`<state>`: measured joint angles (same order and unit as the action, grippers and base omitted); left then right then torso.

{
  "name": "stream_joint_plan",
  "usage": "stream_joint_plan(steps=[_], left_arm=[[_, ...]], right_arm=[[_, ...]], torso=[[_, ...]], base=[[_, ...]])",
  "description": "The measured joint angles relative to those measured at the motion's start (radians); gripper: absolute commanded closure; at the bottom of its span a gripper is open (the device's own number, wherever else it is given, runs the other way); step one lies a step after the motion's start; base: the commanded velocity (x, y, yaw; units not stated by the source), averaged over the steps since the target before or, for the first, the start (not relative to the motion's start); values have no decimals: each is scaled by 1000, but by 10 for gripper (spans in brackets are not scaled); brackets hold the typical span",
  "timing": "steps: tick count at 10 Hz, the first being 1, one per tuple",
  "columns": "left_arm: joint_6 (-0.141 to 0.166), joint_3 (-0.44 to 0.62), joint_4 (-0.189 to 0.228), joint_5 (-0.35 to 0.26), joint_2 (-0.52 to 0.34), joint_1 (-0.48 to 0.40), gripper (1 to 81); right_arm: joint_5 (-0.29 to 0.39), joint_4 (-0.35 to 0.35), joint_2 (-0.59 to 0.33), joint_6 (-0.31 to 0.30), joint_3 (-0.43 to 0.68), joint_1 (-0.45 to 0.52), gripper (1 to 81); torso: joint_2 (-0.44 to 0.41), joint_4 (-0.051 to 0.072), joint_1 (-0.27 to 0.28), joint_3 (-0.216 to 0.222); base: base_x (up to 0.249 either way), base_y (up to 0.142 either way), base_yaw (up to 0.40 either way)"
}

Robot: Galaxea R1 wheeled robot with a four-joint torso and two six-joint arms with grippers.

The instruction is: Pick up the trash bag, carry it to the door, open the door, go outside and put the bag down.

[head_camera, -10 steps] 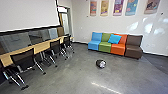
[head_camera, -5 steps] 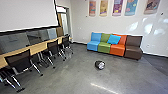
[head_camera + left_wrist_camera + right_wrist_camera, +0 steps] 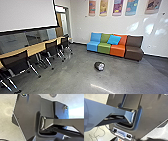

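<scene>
Head view: the bag (image 3: 97, 66), not yet picked up, on open floor (image 3: 71, 80) in front of the sofa (image 3: 104, 48).
You appear to be at the approach; the next move calls for you to close the gap, then bend low for a grasp. The bag's far side is hidden from you, its neck hard to make out; the doorway (image 3: 64, 21) is partly hidden, and you cannot tell whether it leads outside. Neither gripper is holding anything.
</scene>
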<state>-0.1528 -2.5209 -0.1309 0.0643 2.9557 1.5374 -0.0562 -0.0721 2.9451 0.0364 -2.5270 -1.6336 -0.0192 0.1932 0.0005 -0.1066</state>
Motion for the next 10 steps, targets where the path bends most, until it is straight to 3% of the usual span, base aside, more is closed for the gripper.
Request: stream_joint_plan(steps=[10], left_arm=[[0,0,0,0,0,-1,10]], right_arm=[[1,1,6,0,-8,0,10]], torso=[[0,0,0,0]], base=[[142,0,0]])
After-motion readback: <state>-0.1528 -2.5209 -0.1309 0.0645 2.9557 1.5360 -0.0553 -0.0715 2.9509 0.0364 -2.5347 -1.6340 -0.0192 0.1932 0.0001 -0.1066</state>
